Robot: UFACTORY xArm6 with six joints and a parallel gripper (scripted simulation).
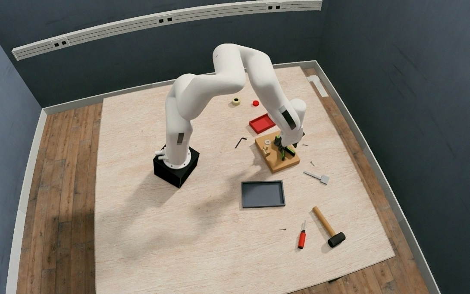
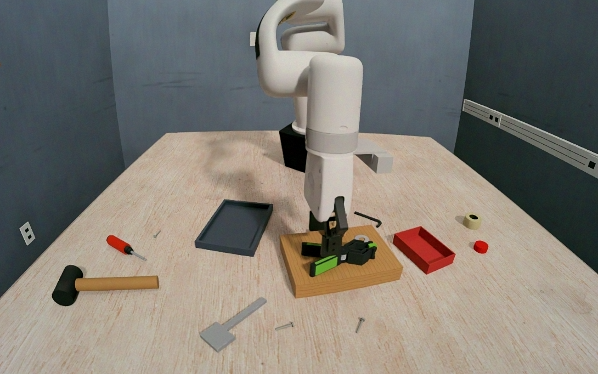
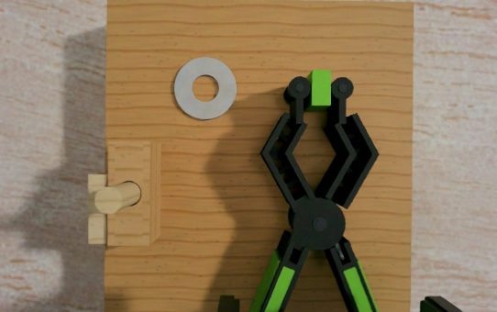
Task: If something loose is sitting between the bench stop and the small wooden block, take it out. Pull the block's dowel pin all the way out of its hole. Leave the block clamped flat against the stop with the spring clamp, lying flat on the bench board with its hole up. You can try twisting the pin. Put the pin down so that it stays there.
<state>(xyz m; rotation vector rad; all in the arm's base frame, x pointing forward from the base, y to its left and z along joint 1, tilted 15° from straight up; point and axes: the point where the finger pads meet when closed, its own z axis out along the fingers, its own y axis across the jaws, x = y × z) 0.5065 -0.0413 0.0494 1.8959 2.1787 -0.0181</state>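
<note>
The bench board [image 1: 283,170] carries the small wooden block [image 1: 266,151] [image 3: 138,220] at its edge, against a pale stop [image 3: 96,229]. The dowel pin [image 3: 115,197] stands upright in the block's hole. A grey washer [image 1: 267,141] [image 2: 362,238] [image 3: 204,88] lies flat on the board, apart from the block. The black and green spring clamp [image 1: 286,151] [image 2: 341,256] [image 3: 317,183] lies flat on the board, clear of the block. My gripper [image 2: 329,247] [image 3: 332,305] is open, low over the clamp's handles, one finger on each side. It hides the block in the exterior view.
A red tray [image 1: 262,123] [image 2: 423,249] and a hex key [image 1: 240,141] [image 2: 368,217] lie beside the board. A grey tray [image 1: 262,194] [image 2: 233,227], a scraper [image 2: 229,324], a hammer [image 2: 101,283], a screwdriver [image 2: 119,244], loose screws [image 2: 284,326], a tape roll [image 2: 472,220] and a red cap [image 2: 480,246] lie around.
</note>
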